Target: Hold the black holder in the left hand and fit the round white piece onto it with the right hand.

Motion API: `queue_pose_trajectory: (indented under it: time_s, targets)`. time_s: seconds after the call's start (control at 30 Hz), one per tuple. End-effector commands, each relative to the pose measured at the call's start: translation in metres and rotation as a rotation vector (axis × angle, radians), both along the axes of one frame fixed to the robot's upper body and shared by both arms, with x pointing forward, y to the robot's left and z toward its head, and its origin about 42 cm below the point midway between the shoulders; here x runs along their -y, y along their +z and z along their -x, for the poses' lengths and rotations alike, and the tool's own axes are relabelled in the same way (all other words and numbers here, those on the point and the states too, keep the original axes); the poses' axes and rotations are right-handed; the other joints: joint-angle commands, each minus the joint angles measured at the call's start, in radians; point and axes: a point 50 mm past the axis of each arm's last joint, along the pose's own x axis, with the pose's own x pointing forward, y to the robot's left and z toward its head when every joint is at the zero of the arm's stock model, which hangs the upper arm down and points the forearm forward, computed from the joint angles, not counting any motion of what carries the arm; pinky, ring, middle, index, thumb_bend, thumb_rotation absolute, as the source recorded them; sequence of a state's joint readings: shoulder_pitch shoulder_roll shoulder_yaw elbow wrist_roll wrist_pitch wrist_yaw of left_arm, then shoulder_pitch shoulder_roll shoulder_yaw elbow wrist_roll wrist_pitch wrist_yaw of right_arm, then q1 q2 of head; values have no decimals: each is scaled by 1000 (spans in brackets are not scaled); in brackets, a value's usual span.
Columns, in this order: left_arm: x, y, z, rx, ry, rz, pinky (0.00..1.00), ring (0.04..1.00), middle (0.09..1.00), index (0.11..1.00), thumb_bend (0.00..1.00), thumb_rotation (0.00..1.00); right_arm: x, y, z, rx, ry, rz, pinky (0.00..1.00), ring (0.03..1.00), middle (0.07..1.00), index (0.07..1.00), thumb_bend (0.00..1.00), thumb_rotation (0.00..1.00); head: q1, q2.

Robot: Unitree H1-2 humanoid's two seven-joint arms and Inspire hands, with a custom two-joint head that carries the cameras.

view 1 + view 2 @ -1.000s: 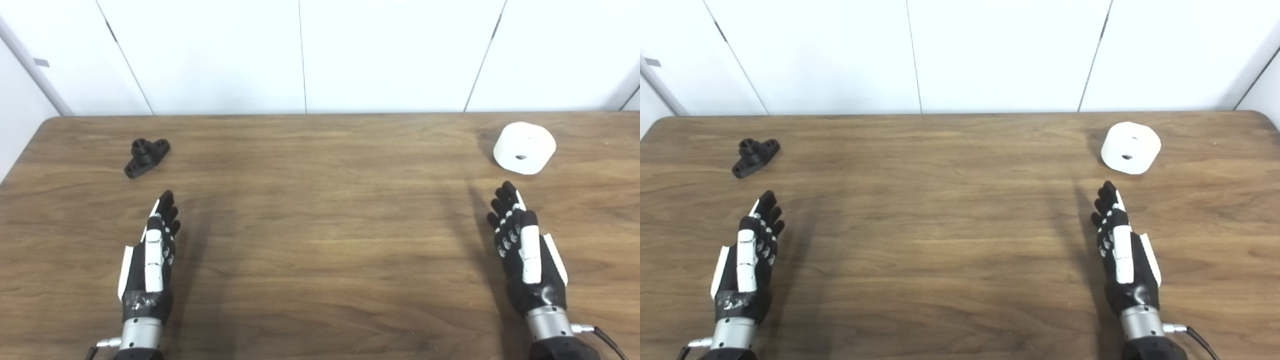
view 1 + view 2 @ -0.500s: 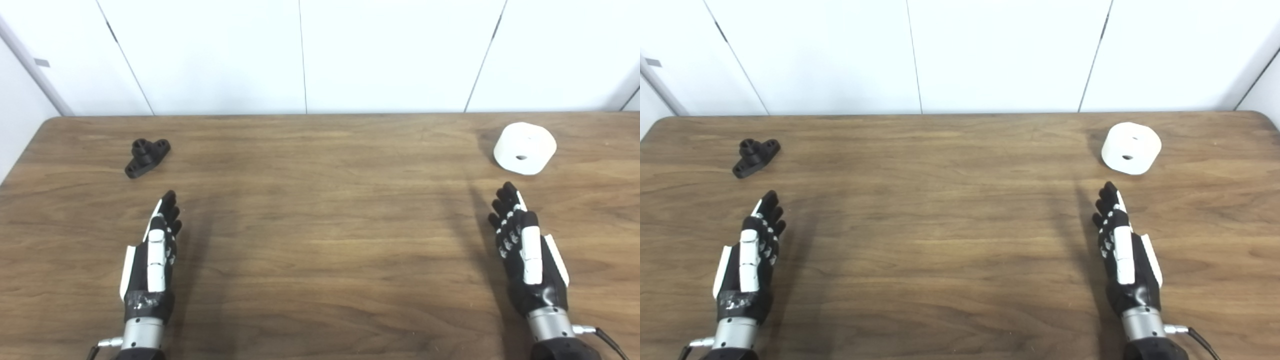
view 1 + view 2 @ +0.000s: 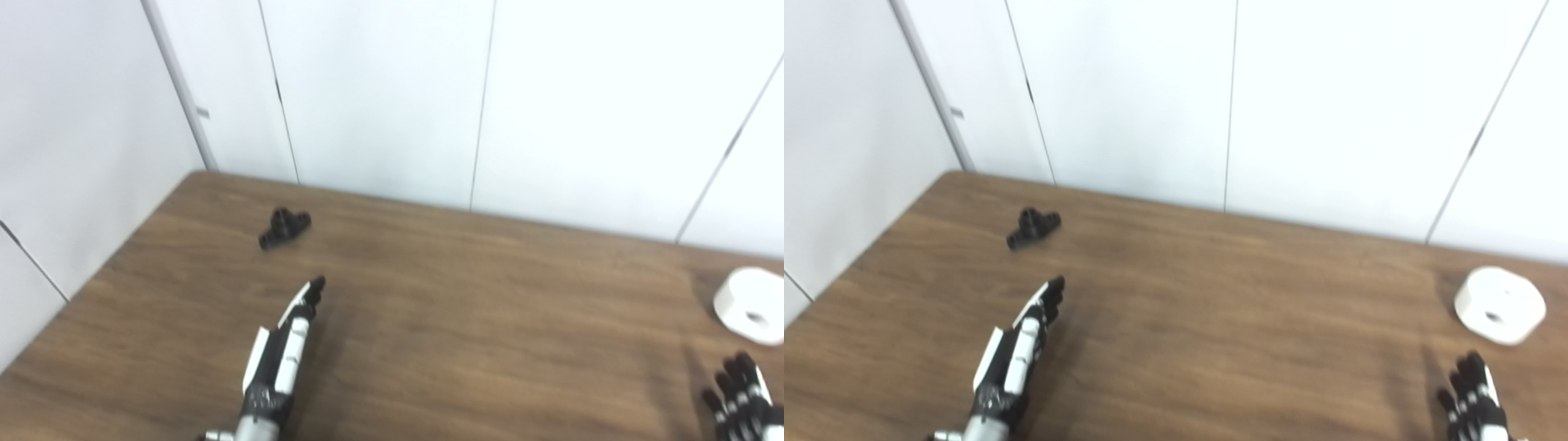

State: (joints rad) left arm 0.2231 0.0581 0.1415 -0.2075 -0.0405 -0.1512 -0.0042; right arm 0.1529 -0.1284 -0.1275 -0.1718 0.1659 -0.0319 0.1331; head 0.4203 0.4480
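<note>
The brown wood-grain worktop (image 3: 1213, 318) ran back to a wall of white panels (image 3: 1127, 98), with a second white wall along its left edge and a grey strip where the two met. Most of its surface lay bare between the two sides, giving wide room in the middle.

The small black plastic holder (image 3: 1032, 228) lay near the far left corner, close to the back edge but clear of it, touching nothing. The left hand (image 3: 1020, 346) stretched flat and low over the worktop in front of it, fingers extended and close together, holding nothing; its fingertips (image 3: 1055, 284) pointed toward the holder but stayed well apart from it.

The round white piece with a centre hole (image 3: 1499, 304) sat at the far right, near the picture's right border; in the left eye view its right side was cut off by the frame. The right hand (image 3: 1475, 404) showed only at the bottom right corner, fingers spread and empty, its palm and wrist cut off below. It was near the white piece without touching it.

Both views were soft with blur, so the holder's finer shape was hard to make out.
</note>
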Motion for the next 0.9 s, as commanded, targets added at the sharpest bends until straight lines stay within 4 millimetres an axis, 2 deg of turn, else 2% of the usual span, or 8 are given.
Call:
queue_pose_trajectory:
  time_s: [0.0,0.2,0.5,0.6,0.7,0.77,0.87]
  targets:
    - [10,-17,20,-33,19,24,1000,980,969,943,381,1000,9,-7,3,2,-14,9,1000,998,991,989,633,1000,3,-8]
    - [12,-23,19,-35,11,23,1000,983,971,947,351,1000,9,-13,1,1,-15,1,1000,979,965,958,655,1000,10,-37]
    - [12,-24,19,-41,18,12,1000,996,982,953,340,1000,8,-16,0,6,-17,-4,1000,971,958,946,664,1000,-21,-29]
    - [12,-23,20,-47,22,15,1000,997,981,950,375,987,7,-16,0,6,-19,-5,1000,972,954,938,661,1000,-21,-29]
    - [12,-22,20,-59,21,-2,1000,1000,982,951,470,831,7,-15,0,7,-12,-10,1000,968,954,935,677,994,-21,-23]
    - [13,-20,20,-67,31,-17,1000,993,974,946,513,651,7,-15,0,5,-9,-14,1000,966,952,934,676,999,-21,-23]
    - [13,-16,21,-74,50,-39,995,984,970,947,599,521,6,-14,1,5,-16,-13,1000,961,949,929,677,998,-26,-16]
